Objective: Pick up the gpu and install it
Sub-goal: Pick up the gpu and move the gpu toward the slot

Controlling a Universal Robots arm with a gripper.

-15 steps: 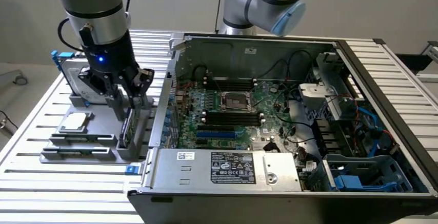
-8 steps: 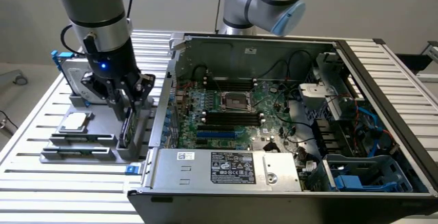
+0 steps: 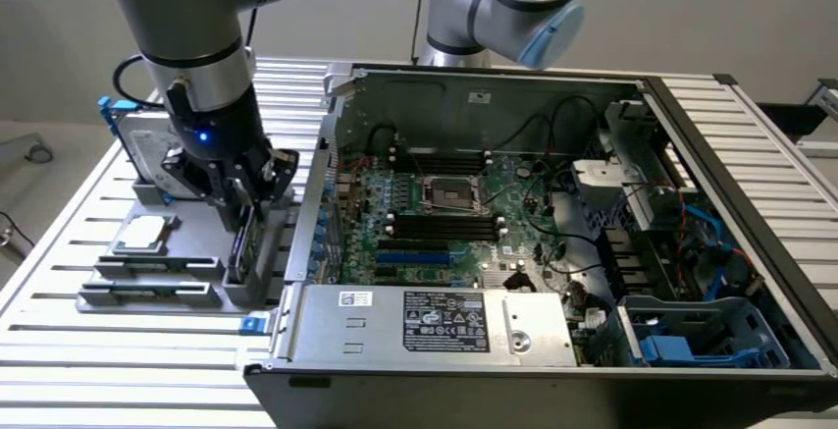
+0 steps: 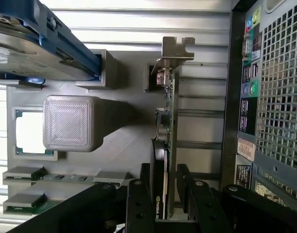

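Table: slatted metal bench (image 3: 78,370); open PC case (image 3: 445,100) on the exterior view's right, grey parts holder (image 3: 144,296) on the exterior view's left, just beside the case.
Holder: hard drive (image 3: 144,144) w/ blue frame at far end; square chip (image 3: 144,235) in its pocket; graphics card (image 4: 167,121) in slot nearest the case.
Card: stands on edge, upright, lower edge in slot; silver bracket (image 4: 176,48) at hard-drive end.
Gripper (image 3: 239,215): pointing straight down over card; fingers (image 4: 139,204) clamped on it, one per face, near end opposite bracket.
Case: motherboard (image 3: 433,213) exposed, lying flat inside.
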